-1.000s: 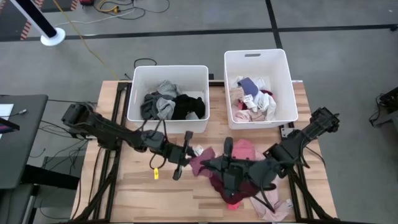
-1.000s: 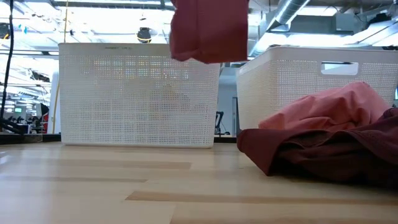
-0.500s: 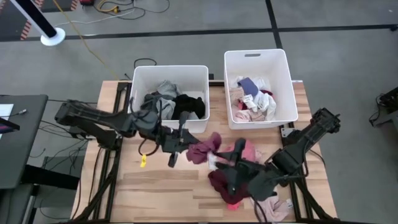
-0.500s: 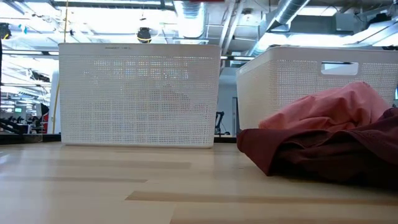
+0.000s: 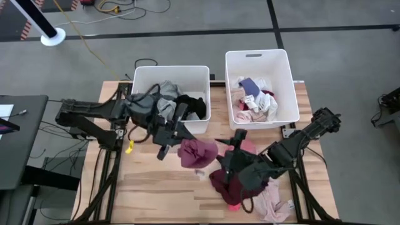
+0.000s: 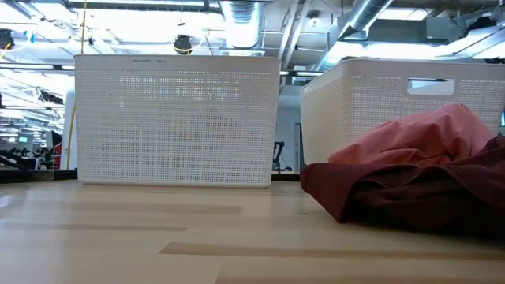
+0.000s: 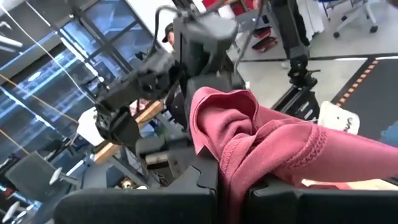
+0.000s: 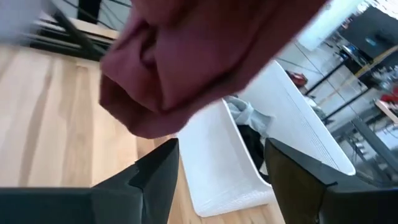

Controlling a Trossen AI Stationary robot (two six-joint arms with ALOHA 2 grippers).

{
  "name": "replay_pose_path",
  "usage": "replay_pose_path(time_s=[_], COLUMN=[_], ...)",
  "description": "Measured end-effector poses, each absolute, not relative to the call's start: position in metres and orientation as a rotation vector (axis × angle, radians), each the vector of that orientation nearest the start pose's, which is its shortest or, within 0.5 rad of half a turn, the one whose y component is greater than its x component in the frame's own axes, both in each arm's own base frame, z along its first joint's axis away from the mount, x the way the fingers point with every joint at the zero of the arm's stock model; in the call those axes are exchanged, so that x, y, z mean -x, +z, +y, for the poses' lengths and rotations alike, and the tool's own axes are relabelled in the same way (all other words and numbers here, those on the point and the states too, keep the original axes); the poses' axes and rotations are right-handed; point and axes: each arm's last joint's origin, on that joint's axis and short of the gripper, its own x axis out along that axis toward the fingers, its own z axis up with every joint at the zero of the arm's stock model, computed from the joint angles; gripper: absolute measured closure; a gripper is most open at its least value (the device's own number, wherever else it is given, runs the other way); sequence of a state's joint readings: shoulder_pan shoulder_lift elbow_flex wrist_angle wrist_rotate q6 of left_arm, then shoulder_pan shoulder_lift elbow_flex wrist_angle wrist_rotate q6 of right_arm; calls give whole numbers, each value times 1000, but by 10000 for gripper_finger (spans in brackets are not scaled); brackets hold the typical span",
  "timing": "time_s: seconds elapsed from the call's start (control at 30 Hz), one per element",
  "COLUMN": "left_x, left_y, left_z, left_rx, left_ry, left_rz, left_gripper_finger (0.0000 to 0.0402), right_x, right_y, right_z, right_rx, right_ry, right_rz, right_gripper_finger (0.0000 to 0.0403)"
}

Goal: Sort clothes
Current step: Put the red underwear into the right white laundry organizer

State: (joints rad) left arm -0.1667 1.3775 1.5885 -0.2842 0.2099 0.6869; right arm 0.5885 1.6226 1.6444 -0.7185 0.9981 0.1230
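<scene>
High view, left to right: the left gripper hangs over the table just in front of the left bin, clamped on a maroon-pink garment that dangles in the air. To its right, the right gripper stands with fingers spread and empty, above the pile of pink and maroon clothes; the right bin holds more garments.
</scene>
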Motion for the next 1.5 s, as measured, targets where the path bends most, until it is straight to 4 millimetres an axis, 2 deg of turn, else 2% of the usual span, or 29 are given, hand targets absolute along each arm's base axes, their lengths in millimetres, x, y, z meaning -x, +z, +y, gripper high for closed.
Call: replay_pose_path(time_s=[0.1, 0.37, 0.53, 0.77, 0.9, 1.03, 1.23, 1.37, 1.5], left_x=[-283, -276, -277, -277, -277, -277, -277, -277, -278], left_y=[477, 495, 495, 493, 492, 492, 490, 490, 488], left_z=[-50, -38, -32, -31, -31, -31, -31, -30, -24], left_rx=[-675, -676, -655, -653, -650, -649, -648, -622, -607], left_ry=[-390, -364, -364, -384, -388, -391, -395, -368, -275], left_rz=[-89, -127, -113, -104, -95, -91, -77, -62, -4], left_gripper_finger=[400, 400, 400, 400, 401, 401, 400, 393, 366], right_x=[-302, -322, -333, -348, -356, -363, -368, -367, -362], right_y=[379, 388, 398, 410, 410, 407, 404, 406, 412], right_z=[161, 145, 130, 116, 108, 102, 101, 100, 96], right_rx=[371, 364, 375, 345, 347, 372, 425, 424, 437], right_ry=[-432, -298, -292, -106, -90, -108, -105, -115, -226], right_rz=[475, 437, 367, 244, 217, 213, 214, 199, 202], right_gripper_finger=[152, 153, 153, 154, 160, 210, 378, 394, 399])
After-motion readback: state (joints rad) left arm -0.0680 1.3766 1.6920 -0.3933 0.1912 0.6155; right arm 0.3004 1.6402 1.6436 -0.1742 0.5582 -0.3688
